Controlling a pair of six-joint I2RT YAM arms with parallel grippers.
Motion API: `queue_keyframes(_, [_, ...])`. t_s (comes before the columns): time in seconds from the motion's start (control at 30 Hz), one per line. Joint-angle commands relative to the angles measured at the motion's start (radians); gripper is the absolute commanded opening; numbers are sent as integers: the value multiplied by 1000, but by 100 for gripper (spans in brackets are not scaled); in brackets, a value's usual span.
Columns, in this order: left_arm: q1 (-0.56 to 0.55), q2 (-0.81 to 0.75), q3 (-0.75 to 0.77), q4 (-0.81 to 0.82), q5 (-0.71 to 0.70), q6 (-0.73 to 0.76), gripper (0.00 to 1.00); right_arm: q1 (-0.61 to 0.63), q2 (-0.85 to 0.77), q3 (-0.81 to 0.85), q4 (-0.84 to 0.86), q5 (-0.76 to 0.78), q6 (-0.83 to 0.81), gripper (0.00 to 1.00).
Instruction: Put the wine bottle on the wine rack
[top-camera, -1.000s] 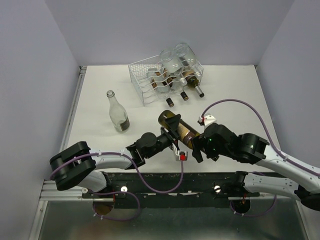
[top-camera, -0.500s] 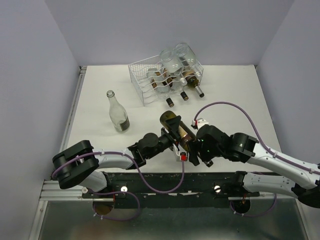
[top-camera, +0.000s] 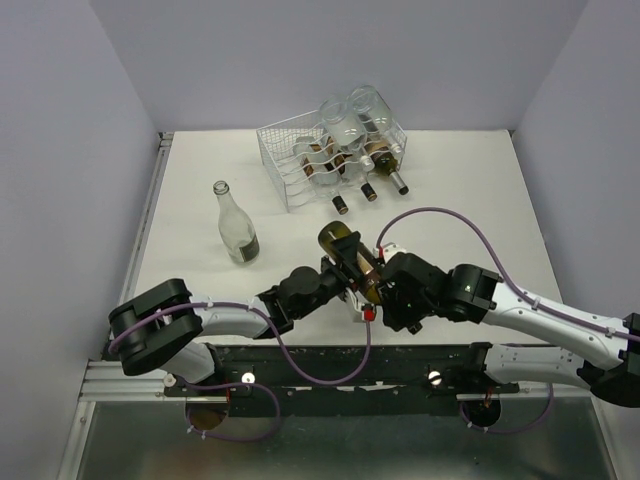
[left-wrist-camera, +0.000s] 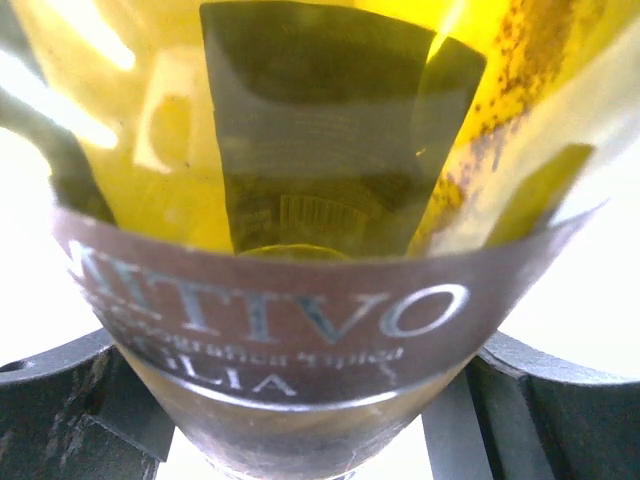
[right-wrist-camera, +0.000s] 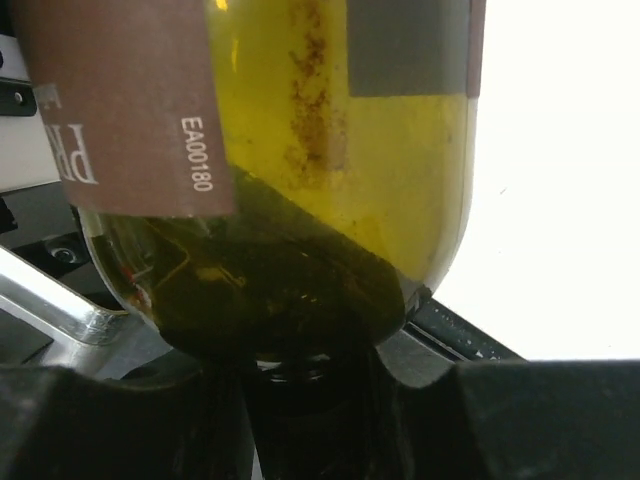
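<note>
The wine bottle (top-camera: 345, 247), olive-green glass with a brown label, hangs tilted above the near middle of the table, base pointing away. My left gripper (top-camera: 353, 270) is shut on its body; in the left wrist view the label (left-wrist-camera: 300, 310) fills the space between the fingers (left-wrist-camera: 545, 390). My right gripper (top-camera: 388, 287) is shut on the neck just below the shoulder, and the right wrist view shows the dark neck (right-wrist-camera: 300, 395) pinched between the black fingers (right-wrist-camera: 520, 420). The white wire wine rack (top-camera: 283, 165) stands at the back, well beyond both grippers.
Several bottles (top-camera: 350, 150) lie in the rack's right half, necks pointing toward me. A clear empty bottle (top-camera: 236, 225) stands upright at the left, near the left arm (top-camera: 220, 318). The right arm's purple cable (top-camera: 470, 212) loops over the table's right side.
The right gripper has slid left onto the bottle's neck and closed on it. The left gripper and the bottle have barely moved.
</note>
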Motion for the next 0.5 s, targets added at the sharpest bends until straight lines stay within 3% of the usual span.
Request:
queue_keyframes(0.0, [-5,-38,42,200,-34,-78,0,-17,23,11,-43,122,74,17])
queue_keyframes(0.07, [-5,-41,40,202,-37,-77,0,-16,27,14,-40,127,77,0])
queue_keyframes(0.27, [-5,-49,41,214,-61,-97,0,-16,15,22,-41,167,88,1])
queue_keyframes(0.3, [-5,-49,38,222,-64,-117,11,-16,12,25,-38,174,87,0])
queue_keyframes(0.37, [-5,-60,23,251,-49,-159,54,-16,6,33,-32,194,82,0])
queue_keyframes(0.47, [-10,-75,3,257,-32,-194,81,-16,-5,51,-29,240,83,0])
